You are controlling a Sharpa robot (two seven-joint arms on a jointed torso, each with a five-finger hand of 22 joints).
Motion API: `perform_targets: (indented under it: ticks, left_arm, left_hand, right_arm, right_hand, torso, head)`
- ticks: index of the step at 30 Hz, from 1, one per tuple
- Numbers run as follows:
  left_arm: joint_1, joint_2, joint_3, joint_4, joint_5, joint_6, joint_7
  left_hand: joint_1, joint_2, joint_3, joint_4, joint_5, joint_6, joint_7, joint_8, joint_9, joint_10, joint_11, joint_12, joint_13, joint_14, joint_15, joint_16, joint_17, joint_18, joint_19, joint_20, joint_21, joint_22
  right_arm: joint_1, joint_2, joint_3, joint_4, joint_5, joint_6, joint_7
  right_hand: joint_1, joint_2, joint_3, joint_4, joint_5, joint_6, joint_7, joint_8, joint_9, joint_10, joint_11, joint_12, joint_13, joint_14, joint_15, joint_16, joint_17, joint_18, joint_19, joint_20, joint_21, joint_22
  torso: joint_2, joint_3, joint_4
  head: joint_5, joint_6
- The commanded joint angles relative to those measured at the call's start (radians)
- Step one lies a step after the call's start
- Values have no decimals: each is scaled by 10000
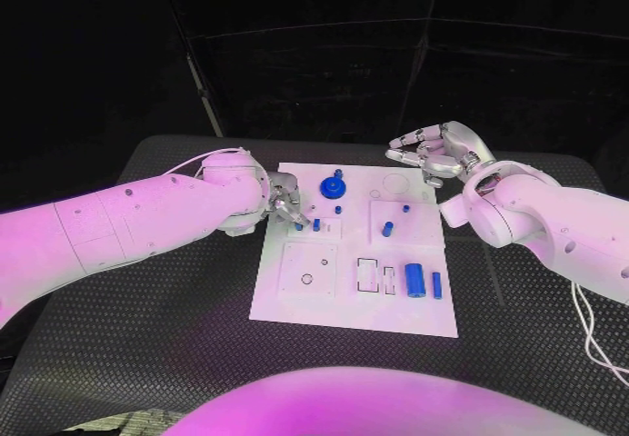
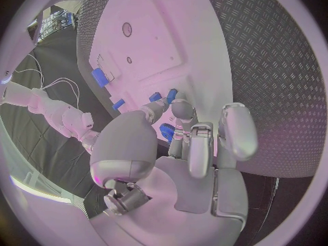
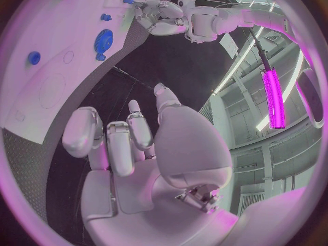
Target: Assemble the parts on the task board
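The job is only partly done.
On the white task board (image 1: pixel 295 304), a blue gear (image 1: pixel 333 188) and small blue pegs (image 1: pixel 388 229) stand up, but a blue cylinder (image 1: pixel 414 279) lies loose. The left hand (image 1: pixel 284 208) hovers above a small blue part (image 2: pixel 166 132) at the board's left edge. The right hand (image 1: pixel 433 151) hangs empty, fingers apart, beyond the board's far right corner.

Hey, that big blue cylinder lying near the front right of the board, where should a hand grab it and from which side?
Probably from above, around its middle. The blue cylinder lies flat on the task board with its long axis running front to back, so fingers could pinch across its round sides. A thin blue pin lies close on its right, leaving little room there.
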Motion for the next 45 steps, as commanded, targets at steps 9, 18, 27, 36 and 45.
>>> perform_targets:
  ticks: [9, 18, 27, 36, 45]
  left_arm:
    - [-5, 237, -4, -319, 146, 91, 22]
    - [-6, 201, -4, -389, 147, 239, 18]
    - [-14, 16, 3, -211, 447, -374, 67]
    - [-33, -140, 42, -68, 873, -1512, 162]
    - [-38, -280, 137, 29, 1653, -2784, 800]
  left_hand:
    - [-64, 54, -111, 16, -48, 77, -2, -19, 13, -26, 3, 51, 19, 1054, -77, 30, 2635, -93, 166, -101, 68, 1730]
    - [-804, -190, -1236, 614, -81, 134, 28, -29, 41, -54, 27, 61, 23, 1054, -66, 30, 2635, -98, 171, -105, 62, 1730]
    - [-1393, -254, -2757, 1527, -73, 76, 22, -96, 56, -219, 22, -23, -138, 1054, -89, 30, 2635, -94, 176, -126, 41, 1727]
    - [-997, 39, -3546, 2092, -58, -216, 118, -209, 61, -701, 99, -485, -831, 1000, -45, -102, 2429, -21, 67, -105, -444, 1610]
    - [37, 326, -4209, 2102, 6, -1375, 701, -829, -373, -1998, 625, -1190, -1596, 508, 387, -1165, 971, 435, -856, 259, -3550, 788]
  right_arm:
    - [17, -23, 6, 53, -8, 37, 84]
    - [18, -51, 6, 67, -8, 21, 80]
    - [18, -60, 6, 67, -8, 28, 83]
    - [17, -47, 6, 51, -8, 29, 95]
    - [16, -31, 6, 28, -8, 35, 99]
  right_hand:
    - [-81, 56, -67, 18, 44, -54, 9, 40, -5, -65, 11, 47, 12, 653, 41, -62, 825, 99, -95, 1, -32, -13]
    - [-81, 56, -67, 18, 44, -54, 9, 40, -5, -65, 11, 47, 12, 653, 41, -62, 825, 99, -95, 1, -32, -13]
    - [-87, 55, -101, 34, 53, -57, 8, 52, -5, -104, 11, 19, -39, 648, 40, -74, 803, 104, -107, 1, -46, -39]
    - [-87, 55, -101, 34, 53, -57, 8, 52, -5, -104, 11, 19, -39, 648, 40, -74, 803, 104, -107, 1, -46, -39]
    - [-87, 55, -101, 34, 53, -57, 8, 52, -5, -104, 11, 19, -39, 648, 40, -74, 803, 104, -107, 1, -46, -39]
  torso:
    - [13, -5, -1]
    - [7, -10, 10]
    - [5, -15, 7]
    - [12, -15, 15]
    - [9, -9, 5]
  head:
    - [-36, 23]
    - [-57, 21]
    - [-78, 65]
    - [-86, 90]
    - [-119, 112]
